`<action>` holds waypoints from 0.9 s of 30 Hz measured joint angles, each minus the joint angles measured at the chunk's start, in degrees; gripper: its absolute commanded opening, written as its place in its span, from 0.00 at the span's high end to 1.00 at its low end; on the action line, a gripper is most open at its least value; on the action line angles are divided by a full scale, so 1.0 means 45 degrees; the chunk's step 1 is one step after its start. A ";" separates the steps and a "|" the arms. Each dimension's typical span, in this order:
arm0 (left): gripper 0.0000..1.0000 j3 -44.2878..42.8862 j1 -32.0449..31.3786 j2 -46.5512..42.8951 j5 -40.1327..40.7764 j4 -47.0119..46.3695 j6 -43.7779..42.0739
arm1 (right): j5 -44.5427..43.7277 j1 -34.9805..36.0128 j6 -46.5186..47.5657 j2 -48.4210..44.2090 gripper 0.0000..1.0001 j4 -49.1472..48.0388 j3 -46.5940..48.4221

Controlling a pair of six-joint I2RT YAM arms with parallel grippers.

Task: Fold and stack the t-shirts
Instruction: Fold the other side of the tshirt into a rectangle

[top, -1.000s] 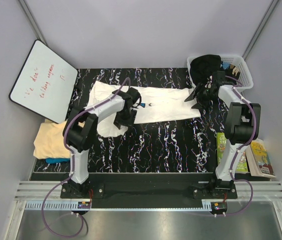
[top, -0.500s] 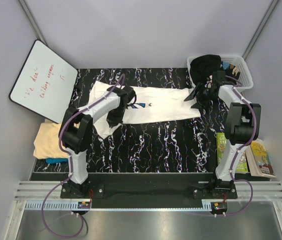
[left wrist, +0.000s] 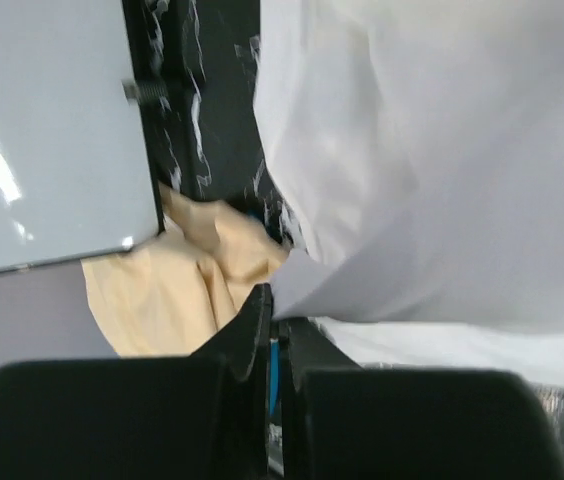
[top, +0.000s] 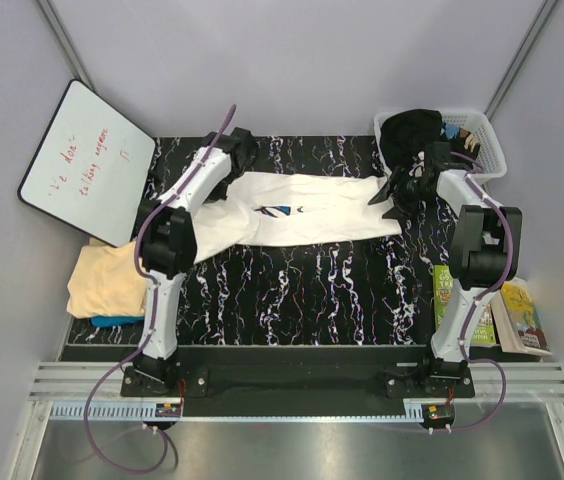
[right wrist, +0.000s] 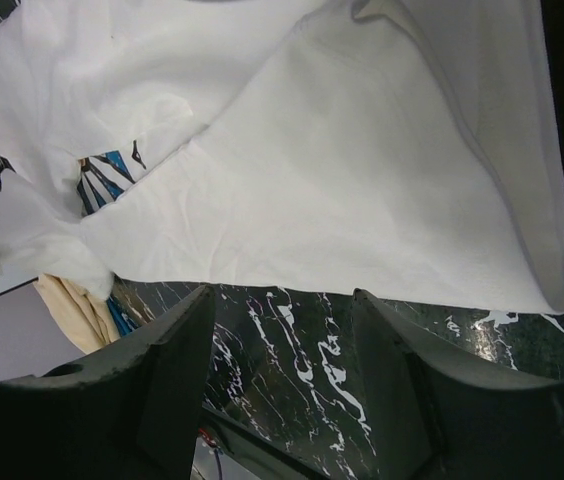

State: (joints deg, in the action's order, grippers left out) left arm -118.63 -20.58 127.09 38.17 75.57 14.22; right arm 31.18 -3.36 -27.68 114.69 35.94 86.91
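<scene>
- Right now the big white t-shirt (top: 332,215) lies across the far half of the counter (top: 312,300). It runs from 9 o'clock to 3 o'clock, and a bit of its blue flower print shows on top.
- The left hand (left wrist: 270,315) is pinched tight at the shirt's 9 o'clock corner. White cloth runs right up to its tips, so it seems to be holding that edge.
- The right hand (right wrist: 282,300) is spread wide and holds nothing. It hangs over the shirt's 3 o'clock end, just beside the basket (top: 492,150).
- The peach t-shirt (top: 102,280) lies on the teal t-shirt (top: 114,321) at the counter's 8 o'clock edge, near the whiteboard (top: 82,160).
- Only one hand has a hold. If the left hand pulls, the whole shirt may slide or bunch up, because nothing pins the other end.
- The pinch looks very small. The cloth could slip out, and the corner would flop down crooked.
- The whiteboard stands near the left hand. A big swing toward 9 o'clock could bump it.
- The shirt's 3 o'clock end is rumpled. The right hand might grab two layers there, and the fold would come out lumpy.
</scene>
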 measured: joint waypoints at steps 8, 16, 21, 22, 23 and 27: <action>1.00 -0.1622 0.0262 0.1506 0.1928 -0.1593 -0.1715 | -0.0058 0.0000 0.0228 0.0000 0.36 0.0500 0.0369; 0.68 -0.2739 0.0447 0.2030 0.2307 -0.5013 -0.3429 | -0.0369 0.0000 0.0287 0.0000 0.36 0.0787 0.0384; 0.01 -0.3283 0.0627 0.2438 0.1719 -0.6387 -0.3619 | -0.0495 0.0005 0.0291 -0.0078 0.36 0.0860 0.0316; 0.01 -0.3283 0.0656 0.2506 0.1656 -0.6543 -0.3565 | -0.0510 0.0015 0.0296 -0.0121 0.36 0.0860 0.0311; 0.01 -0.3274 0.0733 0.2565 0.1647 -0.6538 -0.3521 | -0.0568 0.0044 0.0301 -0.0165 0.35 0.0865 0.0311; 0.01 -0.2448 0.0840 0.2361 0.1511 -0.6717 -0.3274 | -0.1010 0.0398 0.0486 -0.0442 0.36 0.0947 0.0408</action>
State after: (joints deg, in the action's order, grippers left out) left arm -129.64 -16.80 137.71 44.97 45.34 -0.51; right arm 26.63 -1.56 -25.50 112.71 40.21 88.75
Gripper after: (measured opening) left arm 0.987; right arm 0.645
